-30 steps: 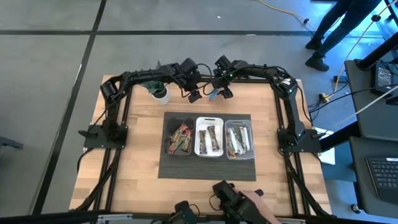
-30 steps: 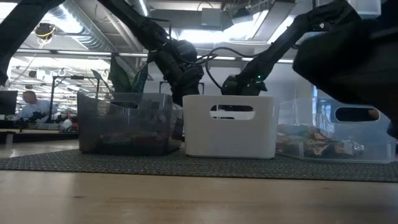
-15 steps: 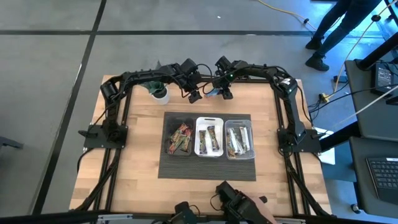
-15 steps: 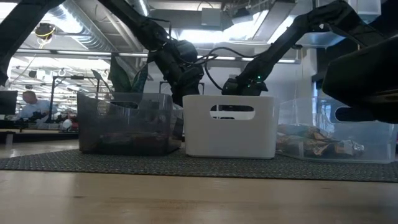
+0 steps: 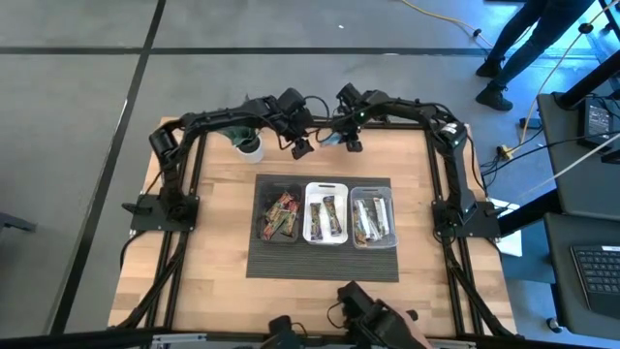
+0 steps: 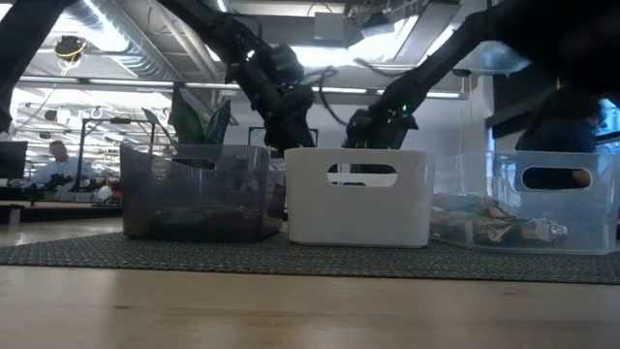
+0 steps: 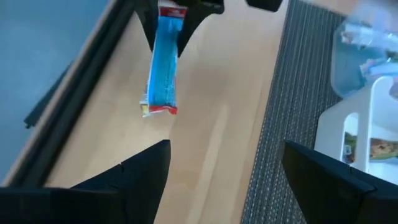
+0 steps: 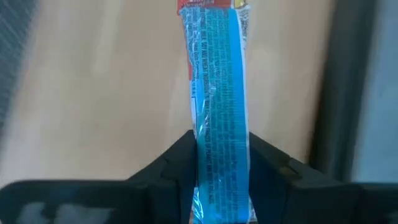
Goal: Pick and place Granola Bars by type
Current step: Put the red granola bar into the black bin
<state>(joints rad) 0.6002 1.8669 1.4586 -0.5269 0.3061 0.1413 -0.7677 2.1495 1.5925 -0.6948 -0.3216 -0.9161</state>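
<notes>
Right gripper [image 8: 219,163] pinches a blue granola bar [image 8: 217,93].
The bar juts out beyond its fingertips, above bare wood; the left gripper [image 7: 221,165] faces it, fingers spread, empty.

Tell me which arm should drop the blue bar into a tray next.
Right, most likely. The right gripper is already shut on the blue bar, held above bare table beyond the trays. The left gripper is open and empty, facing it.

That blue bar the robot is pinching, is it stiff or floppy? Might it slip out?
The blue bar probably stays fairly stiff: it juts straight from the right gripper without drooping. Its glossy wrapper looks slippery, so it might slide. It seems light, held by one end.
</notes>
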